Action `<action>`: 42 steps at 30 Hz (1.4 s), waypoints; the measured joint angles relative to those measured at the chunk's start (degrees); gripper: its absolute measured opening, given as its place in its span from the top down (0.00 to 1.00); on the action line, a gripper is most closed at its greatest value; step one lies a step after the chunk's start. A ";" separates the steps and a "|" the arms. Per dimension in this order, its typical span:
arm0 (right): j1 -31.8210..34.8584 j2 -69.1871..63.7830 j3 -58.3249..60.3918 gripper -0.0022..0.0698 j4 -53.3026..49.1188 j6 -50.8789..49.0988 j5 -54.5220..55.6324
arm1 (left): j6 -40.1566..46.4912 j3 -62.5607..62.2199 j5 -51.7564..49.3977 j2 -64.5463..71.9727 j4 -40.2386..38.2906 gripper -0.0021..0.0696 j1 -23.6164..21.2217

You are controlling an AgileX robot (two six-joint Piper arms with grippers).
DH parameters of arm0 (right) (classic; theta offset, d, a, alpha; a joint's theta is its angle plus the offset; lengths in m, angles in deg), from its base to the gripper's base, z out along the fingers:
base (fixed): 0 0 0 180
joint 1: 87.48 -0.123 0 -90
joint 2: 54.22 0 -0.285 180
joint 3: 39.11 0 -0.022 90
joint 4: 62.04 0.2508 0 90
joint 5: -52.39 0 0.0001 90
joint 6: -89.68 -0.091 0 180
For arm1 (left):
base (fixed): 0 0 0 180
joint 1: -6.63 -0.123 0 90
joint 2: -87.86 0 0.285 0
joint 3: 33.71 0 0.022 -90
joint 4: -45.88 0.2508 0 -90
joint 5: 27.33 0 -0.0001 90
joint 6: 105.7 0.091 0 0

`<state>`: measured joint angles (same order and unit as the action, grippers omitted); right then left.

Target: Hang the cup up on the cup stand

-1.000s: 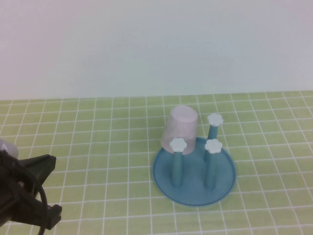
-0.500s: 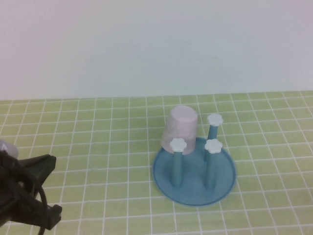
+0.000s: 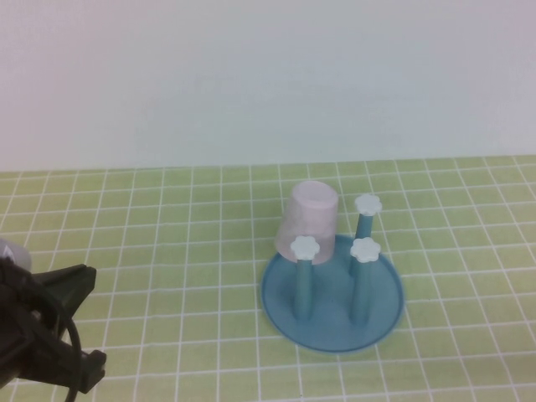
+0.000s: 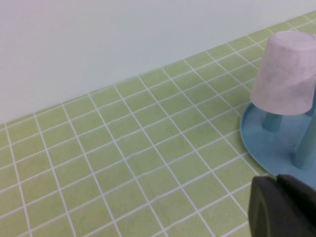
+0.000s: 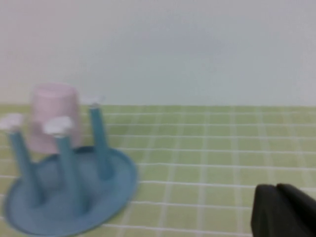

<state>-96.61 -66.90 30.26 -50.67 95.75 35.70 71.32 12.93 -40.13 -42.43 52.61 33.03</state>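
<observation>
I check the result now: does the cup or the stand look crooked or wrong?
The cup sits upside down on a back peg of the cup stand, leaning slightly. Nothing else looks odd.

The cup (image 4: 286,74) sits upside down on the cup stand (image 4: 269,143).

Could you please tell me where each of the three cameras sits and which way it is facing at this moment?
High view: raised on the robot's side, angled down at the table; the left gripper shows at the near left, the right gripper is out of view.
Left wrist view: low on the left arm, facing the cup upside down on the cup stand; a dark gripper part shows at the edge.
Right wrist view: low on the right arm, facing the stand from the other side.
All three share cup and stand.
</observation>
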 joint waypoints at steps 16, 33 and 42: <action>6.63 4.83 7.51 0.97 -5.10 8.82 -5.47 | 0.15 0.00 0.06 0.00 -1.58 0.97 -3.13; 6.63 5.54 8.85 0.97 -5.21 8.82 -5.01 | 0.15 0.00 -0.20 -15.79 -1.55 0.97 -23.57; 6.63 5.54 8.85 0.97 -5.21 8.82 -5.01 | 0.15 0.00 -0.20 -28.04 -1.55 0.97 -27.22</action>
<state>-89.98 -61.36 39.11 -55.88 104.57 30.69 71.46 12.93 -40.34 -70.48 51.06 5.81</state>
